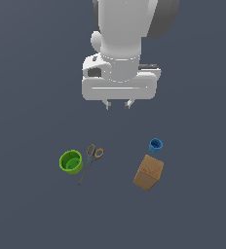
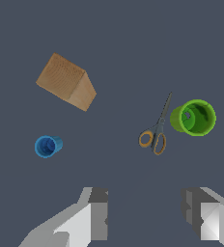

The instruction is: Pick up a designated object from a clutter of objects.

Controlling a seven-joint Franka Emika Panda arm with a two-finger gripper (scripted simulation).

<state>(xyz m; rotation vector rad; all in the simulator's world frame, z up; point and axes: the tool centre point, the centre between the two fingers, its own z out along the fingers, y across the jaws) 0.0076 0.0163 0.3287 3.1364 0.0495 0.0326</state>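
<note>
Beside scissors (image 1: 90, 159), green cup (image 1: 70, 162) upright, mouth up, tool (image 1: 117, 104) open above

A bright green cup (image 1: 70, 162) (image 2: 194, 117) with a thick rim is seen upright, mouth open upward (interior partly shadowed), at the exterior view's left, just beside orange-handled scissors (image 1: 90, 159) (image 2: 156, 133), well apart from a small blue cup (image 1: 155, 145) (image 2: 47, 146) and a brown wooden block (image 1: 148, 172) (image 2: 66, 81).

Flat matte slate-grey surface (image 1: 27, 219): plain, even in tone, dull finish. It fills the whole background of the exterior view and runs past every border of the wrist view (image 2: 133, 38).
</note>
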